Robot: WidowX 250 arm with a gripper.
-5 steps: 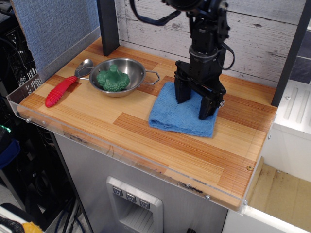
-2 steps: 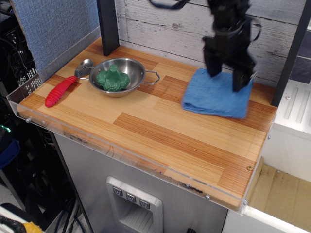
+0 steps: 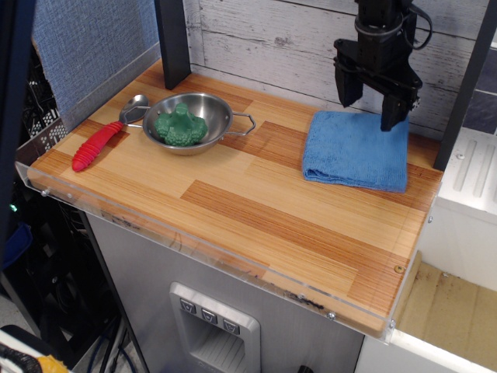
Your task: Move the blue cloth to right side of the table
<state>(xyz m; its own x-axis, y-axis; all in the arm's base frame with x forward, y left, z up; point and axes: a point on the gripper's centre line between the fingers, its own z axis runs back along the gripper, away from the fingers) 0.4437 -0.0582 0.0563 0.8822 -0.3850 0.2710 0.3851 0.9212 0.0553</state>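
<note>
One cloth, basically parked already: the blue cloth (image 3: 356, 149) lies flat just below my end effector (image 3: 371, 109), at the right end of the table (image 3: 233, 210). The end effector hangs above its back edge with fingers spread apart, holding nothing. From here I'd just lift straight up and clear so a fingertip doesn't snag the terry and drag it. The bowl (image 3: 189, 120) sits well off to the left, no worry.

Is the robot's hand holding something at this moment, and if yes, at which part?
Nothing is held. The hand is open and raised above the blue cloth, which lies flat on the table, with its fingers apart.
</note>
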